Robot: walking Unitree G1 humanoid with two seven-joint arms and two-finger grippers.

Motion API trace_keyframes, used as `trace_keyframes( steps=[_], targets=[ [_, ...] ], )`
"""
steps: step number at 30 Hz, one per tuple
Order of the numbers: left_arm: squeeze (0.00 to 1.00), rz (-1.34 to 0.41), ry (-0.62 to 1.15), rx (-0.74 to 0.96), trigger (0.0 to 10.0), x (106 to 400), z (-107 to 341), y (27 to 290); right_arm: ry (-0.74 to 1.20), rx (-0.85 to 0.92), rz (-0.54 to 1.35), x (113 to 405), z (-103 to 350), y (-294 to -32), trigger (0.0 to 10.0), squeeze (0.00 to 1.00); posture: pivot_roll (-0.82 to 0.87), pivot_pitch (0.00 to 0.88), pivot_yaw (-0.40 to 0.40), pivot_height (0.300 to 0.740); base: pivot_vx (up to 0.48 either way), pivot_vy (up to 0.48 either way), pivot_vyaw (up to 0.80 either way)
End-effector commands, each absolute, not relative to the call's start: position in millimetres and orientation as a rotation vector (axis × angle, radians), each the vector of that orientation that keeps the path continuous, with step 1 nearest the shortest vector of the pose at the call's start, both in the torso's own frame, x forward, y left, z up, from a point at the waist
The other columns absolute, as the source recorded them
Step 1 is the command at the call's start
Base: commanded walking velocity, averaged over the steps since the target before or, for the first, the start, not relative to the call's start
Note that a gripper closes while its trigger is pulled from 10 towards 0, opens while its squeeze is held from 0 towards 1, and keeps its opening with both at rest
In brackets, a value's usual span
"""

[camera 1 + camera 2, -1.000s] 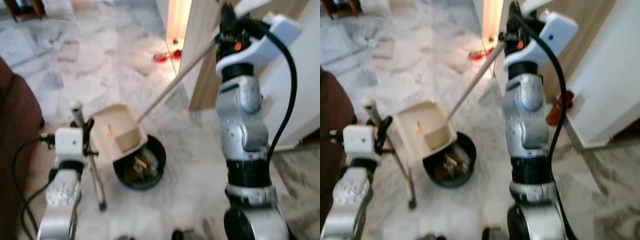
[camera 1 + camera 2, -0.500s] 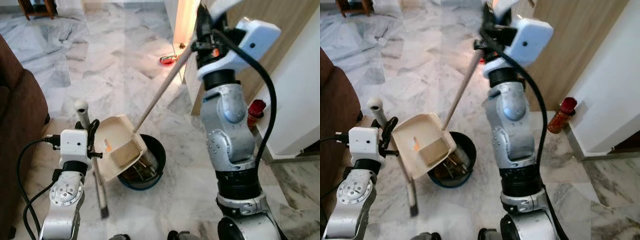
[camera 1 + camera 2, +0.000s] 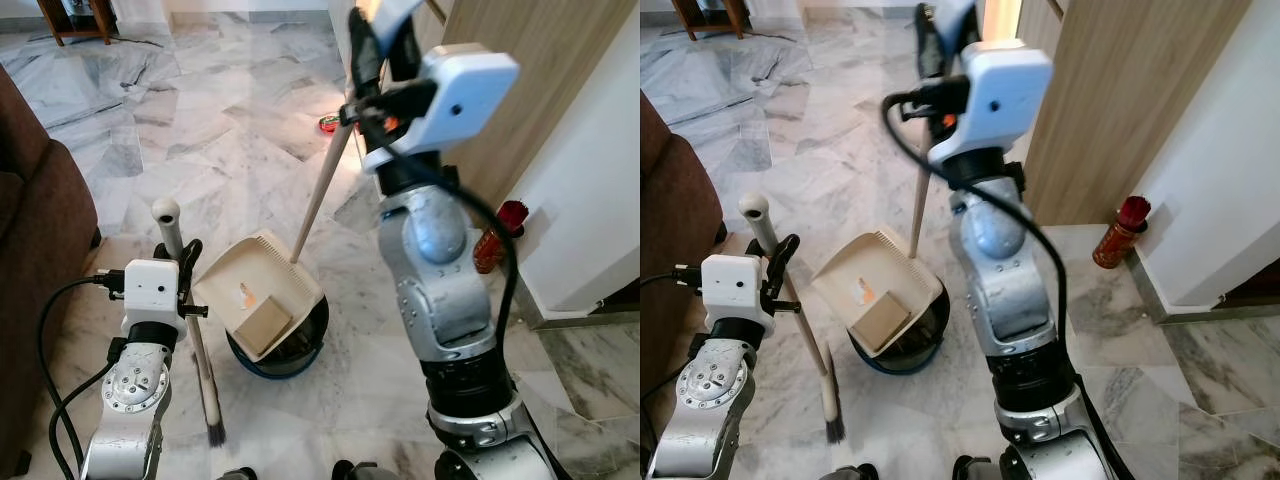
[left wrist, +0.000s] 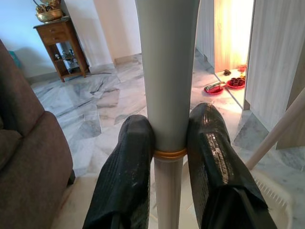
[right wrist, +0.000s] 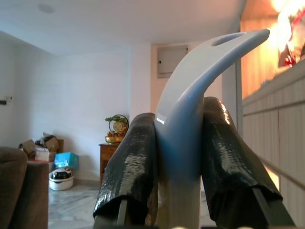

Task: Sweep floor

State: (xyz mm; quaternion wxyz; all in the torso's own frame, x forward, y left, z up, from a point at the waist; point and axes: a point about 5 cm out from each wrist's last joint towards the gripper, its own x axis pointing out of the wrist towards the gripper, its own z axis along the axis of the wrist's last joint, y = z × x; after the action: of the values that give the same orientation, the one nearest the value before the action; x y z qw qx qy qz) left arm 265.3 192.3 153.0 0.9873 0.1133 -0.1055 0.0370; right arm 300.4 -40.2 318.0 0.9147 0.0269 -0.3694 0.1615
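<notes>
The floor is shiny grey and white marble point(image 3: 130, 110) with wavy lines in it. A brown sofa point(image 3: 35, 260) stands at the robot's left side. A light wooden wall panel point(image 3: 520, 90) and a white wall point(image 3: 600, 200) stand at its right. A small red bottle point(image 3: 1116, 233) sits on the floor by the foot of the white wall. Far off, red dishes point(image 4: 224, 86) lie on the floor in a bright doorway, and a small brown wooden table point(image 4: 59, 40) stands by a far wall.

The left gripper point(image 4: 167, 148) is low, on the robot's left, next to the sofa. Its two black fingers point(image 4: 126, 176) squeeze the grey broom stick with a round white top point(image 3: 168, 228) from both sides, right at a thin gold ring on the stick. The broom leans a bit, and its dark bristle end point(image 3: 214, 432) is down on the marble.

The right gripper point(image 5: 178, 143) is held up high in front of the robot. Its two black fingers point(image 5: 128, 167) press tight on the curved white handle top point(image 5: 205, 71) of the cream plastic dustpan with a long pale stick point(image 3: 262, 300). The long stick point(image 3: 318, 195) slopes down from the gripper to the pan. The pan is tipped over a round black bin point(image 3: 300, 345) that stands on the floor, just beside the broom. A flat brown piece of card point(image 3: 262, 322) and a small orange bit point(image 3: 245, 293) lie in the pan.
</notes>
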Motion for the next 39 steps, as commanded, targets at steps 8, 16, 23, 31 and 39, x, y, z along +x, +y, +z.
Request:
trace_keyframes(
  steps=[8, 16, 23, 31, 39],
  targets=[
    [0.00, 0.061, -0.260, 0.255, 10.0, 264, 160, 189, -0.905, 0.073, 0.334, 283, 338, -44, 10.0, 0.00, 0.00, 0.181, -0.038, 0.740, 0.000, 0.000, 0.00],
    [0.00, 0.061, -0.260, 0.255, 10.0, 264, 160, 189, -0.905, 0.073, 0.334, 283, 338, -44, 10.0, 0.00, 0.00, 0.181, -0.038, 0.740, 0.000, 0.000, 0.00],
    [0.00, 0.061, -0.260, 0.255, 10.0, 264, 160, 189, -0.905, 0.073, 0.334, 283, 338, -44, 10.0, 0.00, 0.00, 0.181, -0.038, 0.740, 0.000, 0.000, 0.00],
    [0.00, 0.034, -0.263, 0.284, 10.0, 264, 159, 186, -1.108, -0.169, 0.349, 256, 338, -22, 10.0, 0.00, -0.01, 0.185, -0.041, 0.740, 0.000, 0.000, 0.00],
    [0.00, 0.028, -0.264, 0.285, 10.0, 264, 159, 185, -1.124, -0.195, 0.358, 254, 337, -20, 10.0, 0.00, -0.01, 0.185, -0.041, 0.740, 0.000, 0.000, 0.00]
  ],
)
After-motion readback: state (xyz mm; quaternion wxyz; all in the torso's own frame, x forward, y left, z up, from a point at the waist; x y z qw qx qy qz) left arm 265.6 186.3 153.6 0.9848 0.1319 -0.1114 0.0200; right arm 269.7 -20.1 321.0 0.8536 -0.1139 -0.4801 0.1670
